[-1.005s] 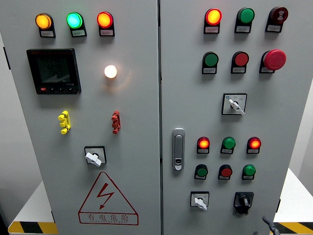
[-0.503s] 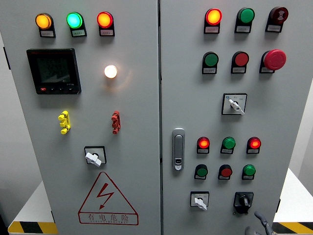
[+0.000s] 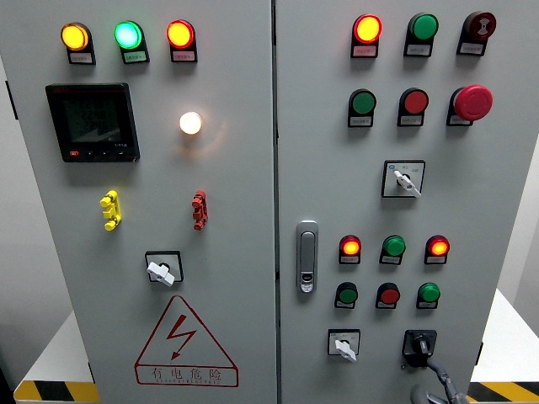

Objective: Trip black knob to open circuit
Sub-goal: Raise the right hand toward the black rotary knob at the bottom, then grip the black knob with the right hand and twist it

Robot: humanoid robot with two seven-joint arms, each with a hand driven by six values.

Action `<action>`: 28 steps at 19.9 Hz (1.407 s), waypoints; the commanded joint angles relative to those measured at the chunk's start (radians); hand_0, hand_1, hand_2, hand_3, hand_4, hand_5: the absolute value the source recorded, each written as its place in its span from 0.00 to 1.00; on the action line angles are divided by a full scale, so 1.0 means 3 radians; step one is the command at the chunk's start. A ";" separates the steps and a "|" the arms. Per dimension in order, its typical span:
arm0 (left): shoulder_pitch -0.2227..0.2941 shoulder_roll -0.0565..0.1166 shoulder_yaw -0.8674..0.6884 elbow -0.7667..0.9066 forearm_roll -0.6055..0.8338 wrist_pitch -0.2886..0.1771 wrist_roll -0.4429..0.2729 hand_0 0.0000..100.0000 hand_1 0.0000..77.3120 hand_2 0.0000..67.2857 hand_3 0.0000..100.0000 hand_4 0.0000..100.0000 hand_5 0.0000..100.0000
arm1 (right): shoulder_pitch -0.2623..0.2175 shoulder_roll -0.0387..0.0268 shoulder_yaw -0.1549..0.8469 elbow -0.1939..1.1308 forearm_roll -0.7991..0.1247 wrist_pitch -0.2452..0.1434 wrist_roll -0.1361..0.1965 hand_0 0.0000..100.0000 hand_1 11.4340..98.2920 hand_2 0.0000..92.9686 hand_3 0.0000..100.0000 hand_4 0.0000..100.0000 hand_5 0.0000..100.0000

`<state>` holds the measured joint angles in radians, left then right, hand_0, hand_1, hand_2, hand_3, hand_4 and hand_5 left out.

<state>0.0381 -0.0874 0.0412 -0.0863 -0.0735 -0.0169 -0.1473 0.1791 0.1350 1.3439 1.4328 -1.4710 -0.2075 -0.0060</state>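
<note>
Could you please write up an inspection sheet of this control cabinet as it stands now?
Surface: grey cabinet face, two doors, seam down the middle.
Job's things: black knob at lower right, handle upright.
Clutter: three white-handled selector switches, e.g.; lit lamps; red mushroom button; dark meter display; warning triangle.
Hands: right hand at the bottom edge just below the black knob, one fingertip close to it, contact unclear; left hand not in view.
Cables: nothing seen.
Surroundings: white walls, yellow-black hazard stripe low on both sides.
</note>
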 commanded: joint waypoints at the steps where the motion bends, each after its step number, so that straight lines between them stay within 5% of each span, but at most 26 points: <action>1: 0.0001 0.0000 -0.0004 0.0001 -0.0001 0.0000 0.0000 0.00 0.05 0.19 0.21 0.07 0.02 | -0.0004 0.0000 -0.0026 0.0000 0.0000 0.0001 0.0000 0.81 0.41 0.07 0.88 0.86 0.90; 4: 0.0001 0.0000 0.0001 0.0001 -0.0001 0.0000 0.0000 0.00 0.04 0.19 0.21 0.07 0.02 | 0.0001 0.0000 -0.0036 0.0000 0.0000 0.0007 -0.0021 0.82 0.40 0.07 0.88 0.86 0.91; 6: 0.0001 0.0000 0.0001 0.0001 -0.0001 0.0000 0.0000 0.00 0.04 0.19 0.21 0.07 0.02 | 0.0011 0.0000 -0.0041 0.0000 0.0000 0.0017 -0.0026 0.82 0.40 0.07 0.90 0.91 1.00; 28: 0.0001 0.0000 0.0001 0.0001 -0.0001 0.0000 0.0000 0.00 0.05 0.19 0.21 0.07 0.02 | 0.0068 0.0005 -0.0154 -0.0005 0.0005 0.0022 -0.0067 0.83 0.39 0.07 0.93 0.97 1.00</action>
<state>0.0384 -0.0874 0.0414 -0.0858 -0.0739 -0.0169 -0.1472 0.1987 0.1365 1.2993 1.4312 -1.4710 -0.2015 -0.0261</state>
